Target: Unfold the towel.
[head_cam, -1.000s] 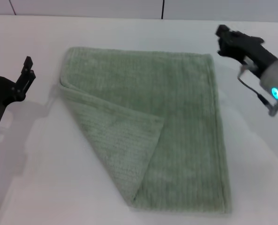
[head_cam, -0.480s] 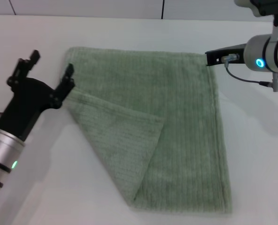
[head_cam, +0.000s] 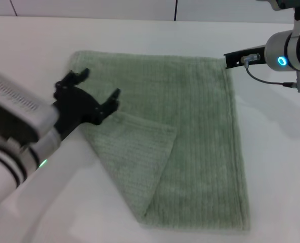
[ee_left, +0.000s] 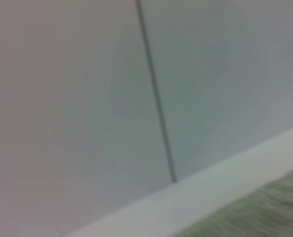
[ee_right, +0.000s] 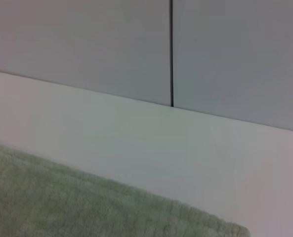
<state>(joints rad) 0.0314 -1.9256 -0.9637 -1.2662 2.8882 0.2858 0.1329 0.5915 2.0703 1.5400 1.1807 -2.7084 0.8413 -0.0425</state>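
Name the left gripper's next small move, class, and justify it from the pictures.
Probably lower and close on the folded flap's edge. The left gripper hovers open over the towel, whose left corner lies folded across the middle. The right gripper sits at the far right corner.

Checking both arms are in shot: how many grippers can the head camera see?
2. The left gripper is over the towel's folded left part; the right gripper is by its far right corner.
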